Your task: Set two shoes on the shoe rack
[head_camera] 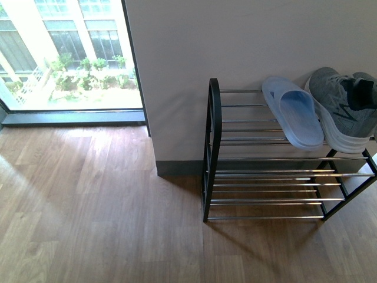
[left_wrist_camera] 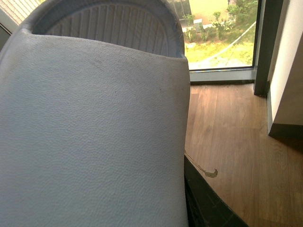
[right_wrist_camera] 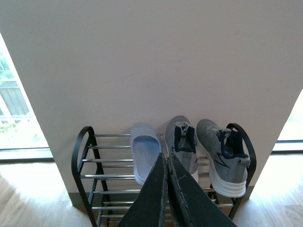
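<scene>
Resting on the rack (right_wrist_camera: 83,142): one slide (right_wrist_camera: 144,151), two sneakers (right_wrist_camera: 208,151); right hand (right_wrist_camera: 166,163) closed empty; left hand's state hidden

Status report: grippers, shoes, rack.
Right gripper shut, empty. Left gripper unseen; a pale blue slide fills its camera. Top shelf of shoe rack: one slide, two grey sneakers. Nothing blocking.

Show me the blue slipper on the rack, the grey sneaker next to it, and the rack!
blue slipper (head_camera: 294,112), front view, on its strap.
grey sneaker (head_camera: 341,112), front view, on its knit side.
rack (head_camera: 213,147), front view, on its black side frame.
</scene>
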